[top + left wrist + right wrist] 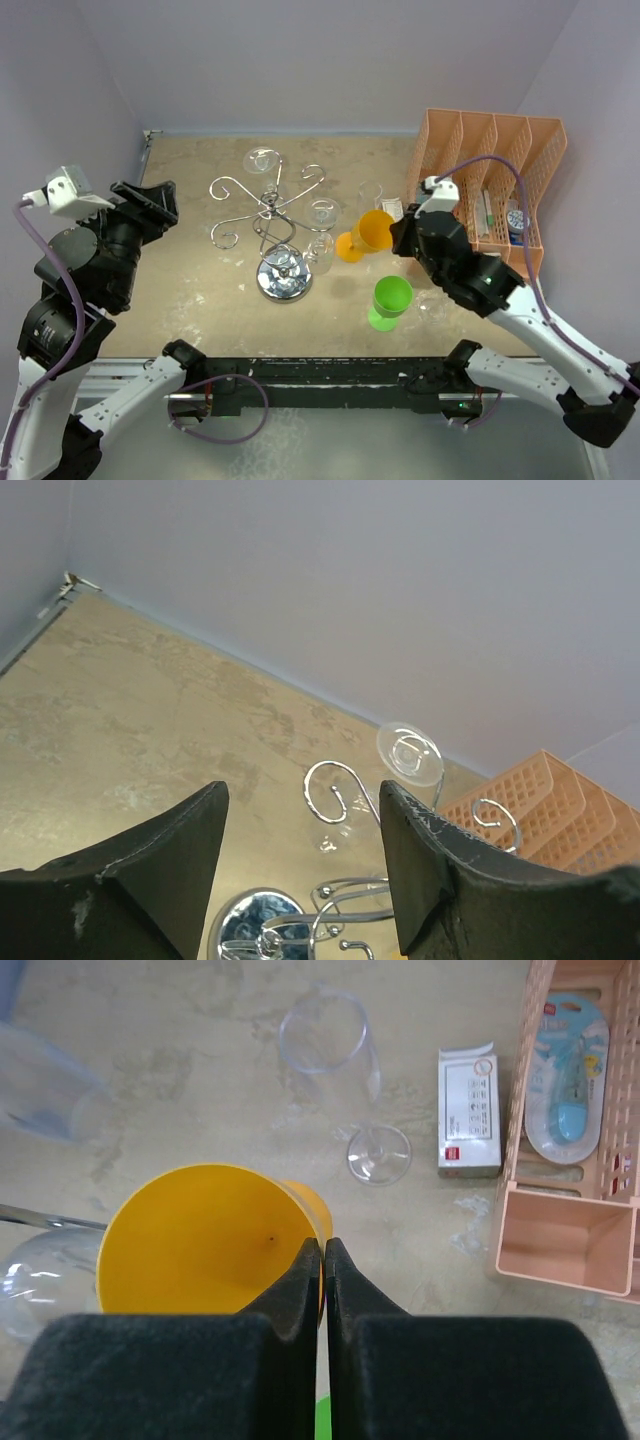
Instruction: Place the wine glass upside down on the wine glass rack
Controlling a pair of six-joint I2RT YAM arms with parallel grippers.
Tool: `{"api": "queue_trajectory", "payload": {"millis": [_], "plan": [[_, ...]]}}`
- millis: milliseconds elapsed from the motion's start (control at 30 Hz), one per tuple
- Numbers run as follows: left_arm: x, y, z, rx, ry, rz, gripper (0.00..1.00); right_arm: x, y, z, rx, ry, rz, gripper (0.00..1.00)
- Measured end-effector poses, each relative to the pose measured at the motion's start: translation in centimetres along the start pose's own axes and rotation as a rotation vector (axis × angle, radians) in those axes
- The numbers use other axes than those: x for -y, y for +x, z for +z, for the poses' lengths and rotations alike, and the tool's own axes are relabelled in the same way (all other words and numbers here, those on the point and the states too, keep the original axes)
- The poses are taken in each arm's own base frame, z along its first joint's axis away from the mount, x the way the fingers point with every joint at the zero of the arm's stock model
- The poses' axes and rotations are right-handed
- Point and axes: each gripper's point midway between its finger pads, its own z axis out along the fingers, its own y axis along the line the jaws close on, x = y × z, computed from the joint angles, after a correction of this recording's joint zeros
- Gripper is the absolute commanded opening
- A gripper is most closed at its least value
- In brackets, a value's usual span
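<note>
Scrolls of chrome wire are seen at mid-table in the top view: the rack (268,222), with a clear glass (262,160) hung foot-up on a far arm. Just right of it the yellow glass (372,232) is held tipped, mouth toward the right gripper (395,235); the left gripper (165,205) is kept well apart at the table's left. In the left wrist view its fingers (180,850) are spread with nothing between them, and the rack is framed beyond. In the right wrist view the fingers (290,1300) are pressed together on the yellow rim, so the thin wall appears pinched. The glass is opaque and wide-mouthed, with a deeper orange foot. It is judged light, stiff and smooth, likely plastic. A rim pinch may let it swing, so the stem is judged the surer hold.
</note>
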Motion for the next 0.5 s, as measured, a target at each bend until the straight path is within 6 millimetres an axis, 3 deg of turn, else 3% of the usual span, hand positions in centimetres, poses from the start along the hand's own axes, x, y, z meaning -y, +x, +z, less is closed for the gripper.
{"api": "queue_trajectory", "payload": {"millis": [333,500], "plan": [[4.2,1.4,0.5,-0.086,0.179,-0.013,0.61,-0.6,-10.2,-8.1,0.241,-0.135,0.118,0.00],[6.5,0.6,0.2,-0.070,0.287,-0.049,0.61,0.3,-13.9,-11.3,0.335,-0.137,0.153,0.00]]}}
